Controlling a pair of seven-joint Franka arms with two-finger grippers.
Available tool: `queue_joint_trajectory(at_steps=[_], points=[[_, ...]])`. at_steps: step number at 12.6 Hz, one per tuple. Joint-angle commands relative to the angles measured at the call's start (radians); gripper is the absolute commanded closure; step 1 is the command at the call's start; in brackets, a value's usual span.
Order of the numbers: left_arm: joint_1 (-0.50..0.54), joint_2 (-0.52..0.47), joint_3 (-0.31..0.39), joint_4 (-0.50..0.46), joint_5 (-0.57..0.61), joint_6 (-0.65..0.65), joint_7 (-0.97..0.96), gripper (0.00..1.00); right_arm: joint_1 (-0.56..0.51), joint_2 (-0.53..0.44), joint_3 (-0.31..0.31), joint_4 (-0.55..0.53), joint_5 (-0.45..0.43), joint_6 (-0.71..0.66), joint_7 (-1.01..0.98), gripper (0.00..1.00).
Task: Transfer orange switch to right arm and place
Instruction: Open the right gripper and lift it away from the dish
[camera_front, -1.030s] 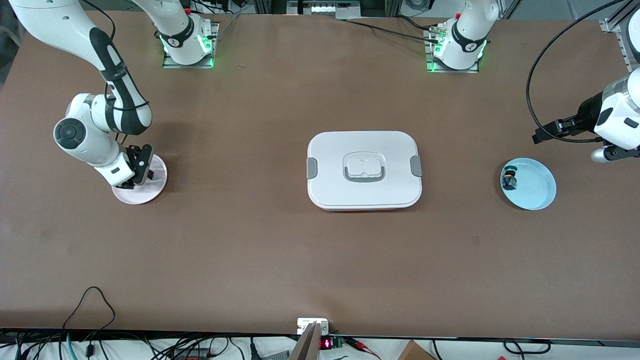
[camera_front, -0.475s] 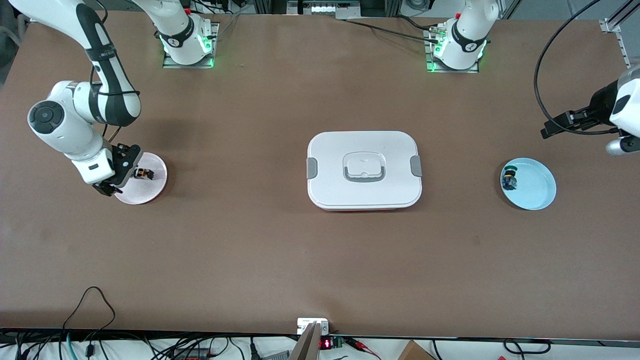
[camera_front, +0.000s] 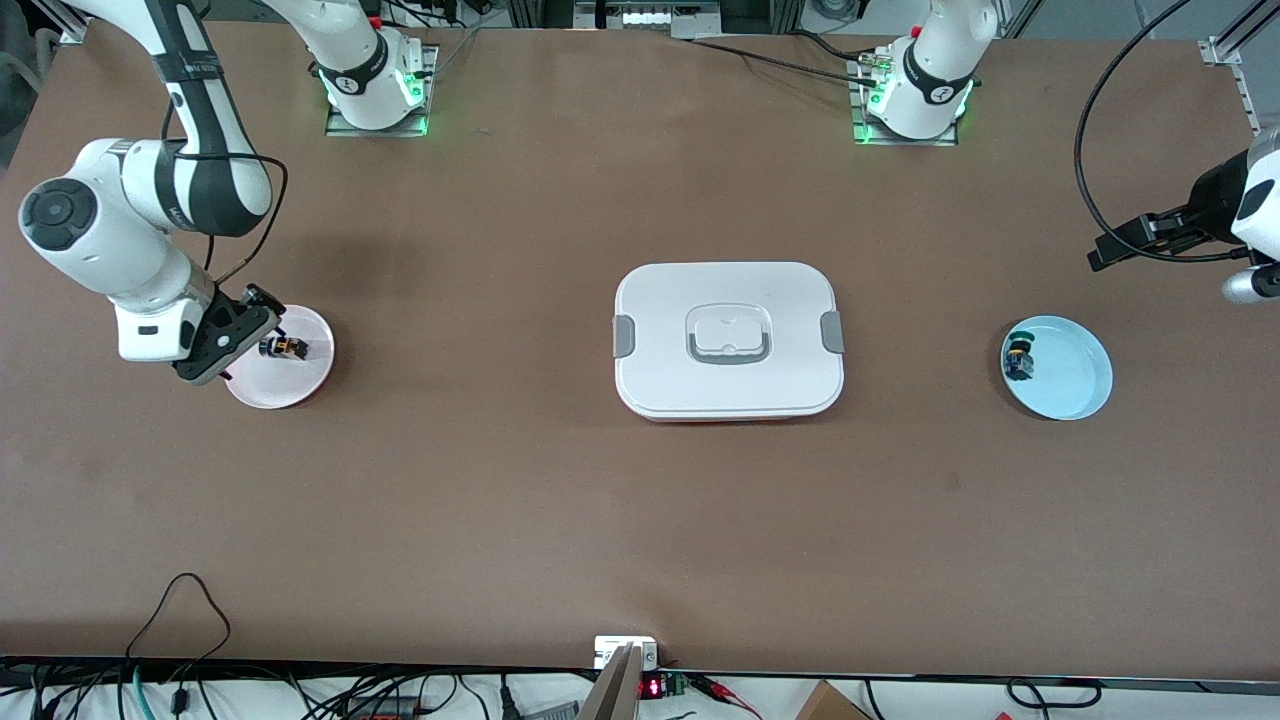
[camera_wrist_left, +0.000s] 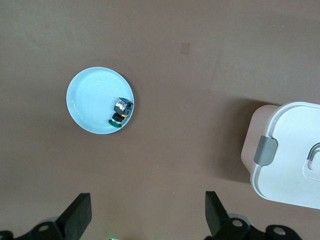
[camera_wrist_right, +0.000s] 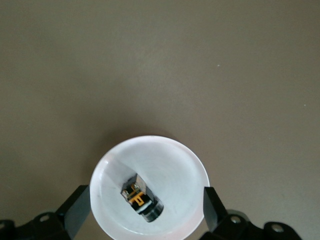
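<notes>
Orange switch (camera_front: 283, 348) lies on side in pink plate (camera_front: 300, 385), frame left, apart from right hand (camera_front: 225, 340) (fingers spread, empty). Left hand (camera_front: 1135, 240) waits, frame right, fingers apart.

Your right arm (camera_front: 150, 230) is glossy white with broad black sections, a lettered black band up top and a thin black cable looping off it. The left arm (camera_front: 1255, 200) is white too, trailing a thicker black cable. Both bases glow green.
</notes>
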Motion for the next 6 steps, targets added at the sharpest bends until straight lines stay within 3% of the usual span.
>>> queue_joint_trajectory(at_steps=[1, 3, 6], points=[[0.005, 0.002, -0.005, 0.015, -0.001, -0.018, -0.010, 0.00, 0.003, -0.004, -0.001, 0.056, 0.105, -0.094, 0.108, 0.00], [0.004, 0.002, -0.006, 0.038, -0.001, -0.022, -0.013, 0.00, 0.016, -0.003, -0.001, 0.065, 0.110, -0.108, 0.218, 0.00], [-0.006, 0.005, -0.017, 0.056, 0.002, -0.065, -0.008, 0.00, 0.064, -0.006, -0.001, 0.124, 0.112, -0.243, 0.544, 0.00]])
